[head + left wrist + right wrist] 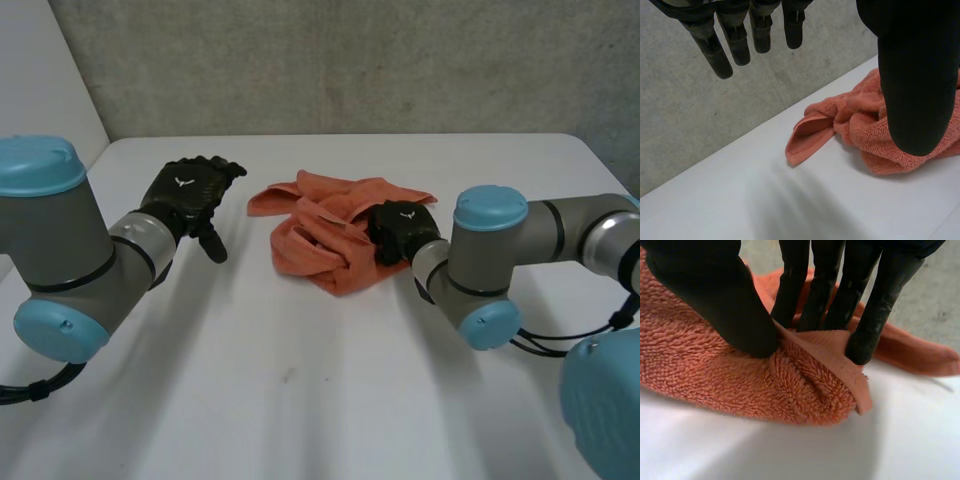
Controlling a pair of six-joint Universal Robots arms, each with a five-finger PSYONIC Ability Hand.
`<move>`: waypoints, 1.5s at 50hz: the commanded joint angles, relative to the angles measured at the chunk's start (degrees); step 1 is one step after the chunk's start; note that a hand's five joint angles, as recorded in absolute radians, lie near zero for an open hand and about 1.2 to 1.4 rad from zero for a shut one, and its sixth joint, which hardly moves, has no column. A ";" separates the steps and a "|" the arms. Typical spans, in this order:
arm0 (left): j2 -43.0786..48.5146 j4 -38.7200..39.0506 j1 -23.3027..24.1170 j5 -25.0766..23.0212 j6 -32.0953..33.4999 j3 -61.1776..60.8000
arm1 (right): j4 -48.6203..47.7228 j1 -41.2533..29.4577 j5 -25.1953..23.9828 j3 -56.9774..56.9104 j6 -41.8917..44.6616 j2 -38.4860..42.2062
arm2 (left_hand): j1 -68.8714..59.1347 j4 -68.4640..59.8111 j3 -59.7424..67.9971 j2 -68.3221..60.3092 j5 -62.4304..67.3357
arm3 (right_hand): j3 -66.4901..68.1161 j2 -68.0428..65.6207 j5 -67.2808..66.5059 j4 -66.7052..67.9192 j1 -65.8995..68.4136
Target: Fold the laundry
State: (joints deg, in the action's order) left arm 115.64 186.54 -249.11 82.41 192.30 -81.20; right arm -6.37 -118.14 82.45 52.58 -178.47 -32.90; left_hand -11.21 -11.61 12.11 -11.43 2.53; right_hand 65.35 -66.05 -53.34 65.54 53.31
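Towel (320, 250) lies bunched mid-surface (300, 400). Your R hand (402, 232) pinches its edge btwn thumb & fingers; L hand (190, 195) hangs open beside it, empty. Thin pinch: lift fast and the edge could slip, or the whole wad drags.

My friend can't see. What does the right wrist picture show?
The robot's right hand pinches a fold of a crumpled orange towel between its thumb and fingers. The towel lies on a white table.

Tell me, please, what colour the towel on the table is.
The towel is plain salmon-orange, with no pattern; it shows best in the right wrist view.
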 commanded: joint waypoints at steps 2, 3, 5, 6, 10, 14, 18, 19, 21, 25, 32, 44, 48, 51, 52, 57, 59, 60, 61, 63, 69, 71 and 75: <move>-0.42 -0.04 0.02 0.03 -0.17 -0.01 | 0.22 -0.51 1.31 -2.92 -0.12 -5.05 | -0.19 0.22 -0.72 0.04 -1.14 | 14.65 -13.95 -16.66 14.46 26.69; -0.33 0.05 0.02 -0.06 -0.26 -0.01 | 0.39 -0.60 1.23 -2.05 0.05 -7.76 | -0.02 0.39 -0.88 0.21 -1.31 | 14.65 -13.95 -16.66 14.46 26.69; -0.24 0.22 0.02 -0.06 -0.35 -0.01 | 1.10 -0.42 1.14 0.06 -0.03 -13.13 | 0.32 0.72 -1.22 0.54 -1.64 | 14.65 -13.95 -16.66 14.46 26.69; -0.16 0.31 0.02 -0.06 -0.35 -0.01 | 1.19 -0.42 0.88 1.03 -0.03 -15.07 | 0.32 0.73 -1.22 0.54 -1.64 | 14.65 -13.95 -16.66 14.46 26.69; 0.19 1.63 -0.06 -0.06 -0.61 -0.01 | 1.10 0.28 -0.01 6.47 -0.30 -25.17 | 0.66 1.06 -1.56 0.88 -1.98 | 14.65 -13.95 -16.66 14.46 26.69; 1.60 3.12 0.02 -0.24 -0.96 0.16 | 1.01 0.37 -1.50 10.87 -0.39 -33.88 | 0.82 1.23 -1.73 1.05 -2.15 | 14.65 -13.95 -16.66 14.46 26.69; 3.53 4.00 0.02 -0.24 -1.58 0.78 | 0.83 0.20 -3.96 13.86 -0.47 -40.65 | 0.99 1.40 -1.89 1.22 -2.32 | 14.65 -13.95 -16.66 14.46 26.69; 3.97 4.26 0.11 -0.24 -2.01 0.87 | 0.83 0.19 -3.96 13.87 -0.47 -40.66 | 1.16 1.57 -2.06 1.38 -2.48 | 14.65 -13.95 -16.66 14.46 26.69; 4.41 4.62 0.20 -0.32 -2.55 0.96 | 0.83 -0.51 -5.19 15.62 -0.56 -44.52 | 0.99 1.40 -1.89 1.22 -2.32 | 14.65 -13.95 -16.66 14.46 26.69; 7.75 6.38 3.09 -0.76 -8.25 1.66 | 0.83 -1.03 -5.19 17.29 -0.56 -48.13 | 0.99 1.40 -1.89 1.22 -2.32 | 14.65 -13.95 -16.66 14.46 26.69; 11.35 6.02 8.02 -6.56 -11.25 1.40 | 0.83 -4.28 -5.02 18.61 -0.65 -51.91 | 0.99 1.40 -1.89 1.22 -2.32 | 14.65 -13.95 -16.66 14.46 26.69; 12.33 2.77 14.79 -16.40 -19.32 -0.80 | 0.66 -4.55 -5.02 19.32 -0.65 -54.11 | 0.82 1.23 -1.73 1.05 -2.15 | 14.65 -13.95 -16.66 14.46 26.69; 11.45 2.33 16.28 -21.76 -25.38 -1.50 | 0.57 -4.02 -5.10 20.19 -0.56 -53.94 | -0.85 -0.44 -0.05 -0.63 -0.47 | 14.65 -13.95 -16.66 14.46 26.69; 10.22 2.33 16.37 -24.57 -30.64 -1.86 | 0.48 -4.02 -5.28 21.25 -0.39 -53.93 | -13.88 -13.47 12.98 -13.65 12.55 | 14.65 -13.95 -16.66 14.46 26.69; 9.78 2.42 16.37 -25.02 -32.06 -1.94 | 0.48 -4.02 -5.28 21.43 -0.30 -53.85 | -21.64 -21.23 20.74 -21.41 20.31 | 14.65 -13.95 -16.66 14.46 26.69; 8.11 3.38 15.32 -24.58 -39.80 -2.12 | -0.22 -3.94 -5.28 22.66 -0.38 -53.41 | -68.79 -68.39 67.89 -68.57 67.47 | 14.65 -13.95 -16.66 14.46 26.69; 7.06 4.35 14.18 -22.92 -42.26 -2.12 | -0.57 -3.32 -5.19 23.18 -0.30 -53.41 | -68.79 -68.39 67.89 -68.57 67.47 | 14.65 -13.95 -16.66 14.46 26.69; 6.53 4.61 13.48 -21.96 -42.79 -2.29 | -0.75 -2.89 -5.10 23.36 -0.30 -53.41 | -68.79 -68.39 67.89 -68.57 67.47 | 14.65 -13.95 -16.66 14.46 26.69; 6.00 4.97 12.51 -20.90 -43.23 -2.38 | -0.83 -2.36 -5.02 23.53 -0.30 -53.41 | -68.79 -68.39 67.89 -68.57 67.47 | 14.65 -13.95 -16.66 14.46 26.69; 3.98 5.49 10.31 -17.30 -43.50 -2.65 | -0.92 -0.25 -4.67 23.89 -0.30 -53.49 | -68.79 -68.39 67.89 -68.57 67.47 | 14.65 -13.95 -16.66 14.46 26.69; -1.99 5.59 5.57 -10.96 -41.92 -3.35 | -0.92 4.23 -3.17 24.50 -0.39 -53.50 | -68.79 -68.39 67.89 -68.57 67.47 | 14.65 -13.95 -16.66 14.46 26.69; -4.80 5.23 2.85 -10.61 -40.00 -3.79 | -0.92 6.25 -2.82 25.03 -0.39 -53.49 | -68.79 -68.39 67.89 -68.57 67.47 | 14.65 -13.95 -16.66 14.46 26.69; -9.46 5.06 -0.06 -10.78 -35.43 -5.72 | -0.84 9.77 -2.82 25.73 -0.65 -53.67 | -68.79 -68.39 67.89 -68.57 67.47 | 14.65 -13.95 -16.66 14.46 26.69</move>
State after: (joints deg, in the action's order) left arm 113.54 192.12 -243.80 70.63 150.50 -84.67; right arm -7.33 -113.60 79.16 77.29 -178.86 -86.40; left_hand -66.29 -68.25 67.93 -68.35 54.88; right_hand 67.54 -66.98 -55.32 68.31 55.46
